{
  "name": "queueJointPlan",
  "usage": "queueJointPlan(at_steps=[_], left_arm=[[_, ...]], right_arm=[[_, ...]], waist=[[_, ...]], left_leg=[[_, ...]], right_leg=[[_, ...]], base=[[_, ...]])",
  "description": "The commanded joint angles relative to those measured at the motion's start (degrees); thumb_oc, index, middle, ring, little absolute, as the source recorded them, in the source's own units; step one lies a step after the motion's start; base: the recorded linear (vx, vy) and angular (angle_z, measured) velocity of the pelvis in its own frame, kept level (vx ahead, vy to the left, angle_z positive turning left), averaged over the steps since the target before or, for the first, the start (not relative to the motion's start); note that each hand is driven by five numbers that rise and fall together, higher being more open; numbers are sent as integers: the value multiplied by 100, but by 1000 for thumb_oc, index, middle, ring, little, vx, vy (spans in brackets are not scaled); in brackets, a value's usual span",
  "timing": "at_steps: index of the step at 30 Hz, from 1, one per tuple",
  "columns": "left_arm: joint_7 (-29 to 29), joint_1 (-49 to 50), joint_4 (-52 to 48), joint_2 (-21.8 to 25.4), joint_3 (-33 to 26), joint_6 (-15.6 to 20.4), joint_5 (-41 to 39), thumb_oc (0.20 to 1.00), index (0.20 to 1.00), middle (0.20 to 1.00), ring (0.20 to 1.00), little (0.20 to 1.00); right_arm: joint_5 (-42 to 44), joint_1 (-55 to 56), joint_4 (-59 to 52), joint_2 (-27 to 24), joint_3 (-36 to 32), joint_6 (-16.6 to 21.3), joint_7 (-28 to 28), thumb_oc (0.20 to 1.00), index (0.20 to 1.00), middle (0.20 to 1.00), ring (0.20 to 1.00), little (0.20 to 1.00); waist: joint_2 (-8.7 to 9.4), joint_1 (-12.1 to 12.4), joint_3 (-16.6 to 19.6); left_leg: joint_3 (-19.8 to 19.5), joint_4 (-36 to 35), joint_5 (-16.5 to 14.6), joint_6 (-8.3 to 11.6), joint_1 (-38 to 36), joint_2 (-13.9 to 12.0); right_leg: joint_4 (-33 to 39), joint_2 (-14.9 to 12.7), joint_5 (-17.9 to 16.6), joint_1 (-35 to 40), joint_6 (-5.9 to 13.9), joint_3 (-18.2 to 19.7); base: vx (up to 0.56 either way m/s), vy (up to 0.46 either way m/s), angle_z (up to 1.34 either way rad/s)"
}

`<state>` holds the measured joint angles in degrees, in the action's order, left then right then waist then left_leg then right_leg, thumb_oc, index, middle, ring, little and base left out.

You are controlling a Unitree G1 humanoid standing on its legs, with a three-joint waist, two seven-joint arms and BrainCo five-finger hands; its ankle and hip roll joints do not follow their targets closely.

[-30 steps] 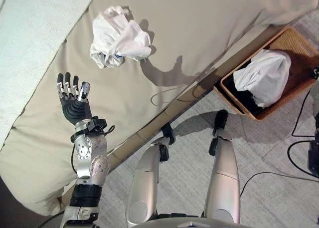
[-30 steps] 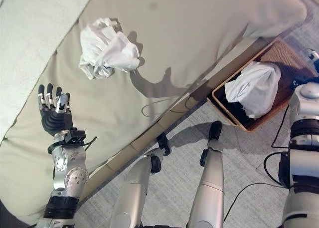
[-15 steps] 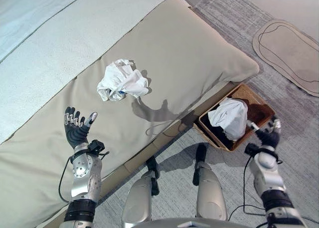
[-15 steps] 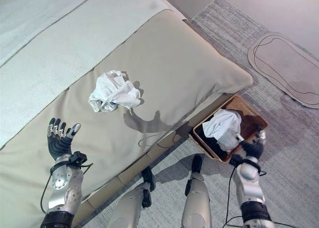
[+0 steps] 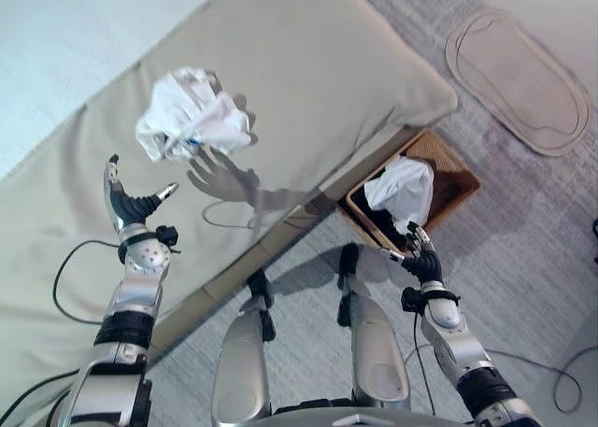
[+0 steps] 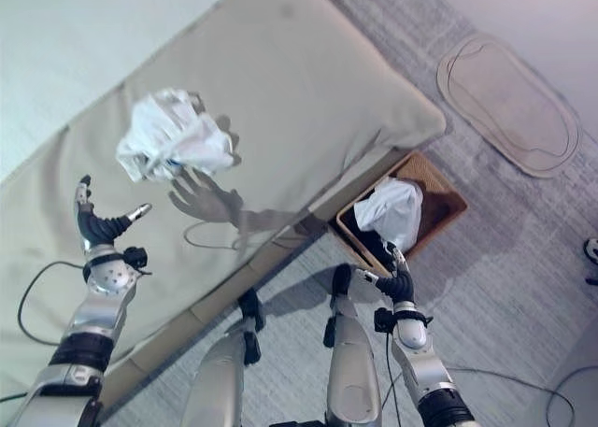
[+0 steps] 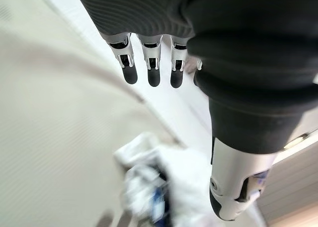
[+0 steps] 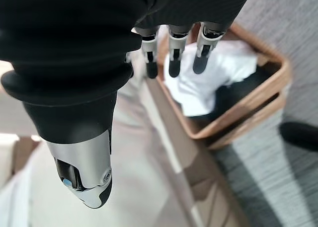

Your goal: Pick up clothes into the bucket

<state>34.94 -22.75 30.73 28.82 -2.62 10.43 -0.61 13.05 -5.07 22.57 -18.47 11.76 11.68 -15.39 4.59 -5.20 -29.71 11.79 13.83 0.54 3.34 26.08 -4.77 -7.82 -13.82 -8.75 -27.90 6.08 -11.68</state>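
Step in hand: approach to the crumpled white garment (image 5: 192,125), judged not yet grasped.
Garment location: upper left of the frame, on the beige bed cover (image 5: 308,81).
Left hand (image 5: 129,206): left of frame, just below the garment, fingers spread wide, holding nothing.
Right hand (image 5: 422,262): lower right, fingers straight, empty, beside the basket (image 5: 458,177).
Basket contents: one white garment (image 5: 402,189) already inside.
Next move: likely extend the left hand onto the garment and close the fingers round it.
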Motion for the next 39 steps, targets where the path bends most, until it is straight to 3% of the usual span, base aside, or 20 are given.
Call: queueJointPlan(at_steps=[1, 5, 8, 12, 23, 28, 30, 32, 34, 37, 39], left_arm=[[488, -206, -204, 452, -12, 37, 433, 1000, 1000, 1000, 1000, 1000], [623, -407, -453, 795, 37, -55, 666, 1000, 1000, 1000, 1000, 1000], [774, -987, -482, 1372, 147, -119, 794, 1000, 1000, 1000, 1000, 1000], [888, -1520, -482, 1780, 332, -235, 975, 1000, 1000, 1000, 1000, 1000], [1204, -3251, -301, 2874, 1197, -456, 1527, 1000, 1000, 1000, 1000, 1000], [884, -4110, -100, 3355, 2028, -405, 1684, 1000, 1000, 1000, 1000, 1000], [607, -4773, 307, 3557, 2766, -445, 1804, 1000, 1000, 1000, 1000, 1000], [467, -5185, 642, 3600, 3230, -455, 1802, 1000, 1000, 1000, 1000, 1000], [468, -5274, 685, 3593, 3316, -443, 1787, 1000, 1000, 1000, 1000, 1000], [-159, -6020, 1779, 3490, 4057, -530, 1458, 1000, 1000, 1000, 1000, 1000], [-260, -6142, 1928, 3469, 4171, -514, 1365, 1000, 1000, 1000, 1000, 1000]], right_arm=[[-109, 11, -512, -57, -91, 318, -240, 1000, 1000, 1000, 1000, 1000], [-48, -134, -572, -131, -144, 380, -385, 1000, 1000, 1000, 1000, 1000], [-47, -288, -709, -279, -166, 455, -516, 1000, 1000, 1000, 1000, 1000], [-21, -294, -684, -346, -290, 505, -656, 1000, 1000, 1000, 1000, 1000], [117, -272, -398, -381, -398, 709, -770, 1000, 1000, 1000, 1000, 1000], [243, -336, -253, -435, -403, 780, -581, 1000, 1000, 1000, 1000, 1000], [335, -401, -202, -496, -358, 829, -479, 1000, 1000, 1000, 1000, 1000], [408, -418, -197, -493, -332, 867, -429, 1000, 1000, 1000, 1000, 1000], [412, -420, -194, -470, -346, 869, -426, 1000, 1000, 1000, 1000, 1000], [548, -459, -174, -514, -324, 849, -329, 1000, 1000, 1000, 1000, 1000], [574, -457, -215, -509, -345, 853, -312, 1000, 1000, 1000, 1000, 1000]], waist=[[100, 53, -8], [94, 85, -8], [162, 33, -8], [132, -16, -8], [51, -163, -8], [16, -213, -8], [-12, -281, -7], [-13, -311, -7], [3, -292, -7], [4, -383, -6], [13, -385, -7]], left_leg=[[-559, 633, -39, 163, 814, -193], [-687, 976, -267, 220, 1463, -237], [-752, 1224, -293, 201, 2332, -229], [-785, 1391, -319, 189, 2834, -206], [-730, 1321, -313, 165, 3196, -208], [-718, 1274, -316, 156, 3106, -189], [-689, 1270, -306, 159, 3086, -196], [-666, 1253, -289, 160, 3089, -201], [-666, 1250, -287, 160, 3093, -200], [-612, 1258, -284, 149, 3144, -212], [-606, 1257, -279, 147, 3177, -219]], right_leg=[[-755, -596, 133, -488, 486, 133], [-1050, -598, 309, -1046, 546, 163], [-1172, -618, 248, -1817, 579, 236], [-1312, -689, 229, -2284, 607, 228], [-1169, -789, -25, -2734, 748, 304], [-1075, -796, -69, -2643, 779, 299], [-1015, -791, -105, -2617, 791, 304], [-961, -787, -138, -2614, 798, 307], [-956, -787, -141, -2617, 798, 306], [-837, -772, -241, -2637, 823, 310], [-809, -770, -267, -2661, 830, 310]], base=[[-84, 31, 18], [-4, 11, 14], [-61, 26, 4], [-14, 21, 4], [4, 43, -1], [0, 0, 0], [0, 0, 0], [0, 0, 0], [-2, 10, -2], [1, 19, -3], [14, 9, -7]])
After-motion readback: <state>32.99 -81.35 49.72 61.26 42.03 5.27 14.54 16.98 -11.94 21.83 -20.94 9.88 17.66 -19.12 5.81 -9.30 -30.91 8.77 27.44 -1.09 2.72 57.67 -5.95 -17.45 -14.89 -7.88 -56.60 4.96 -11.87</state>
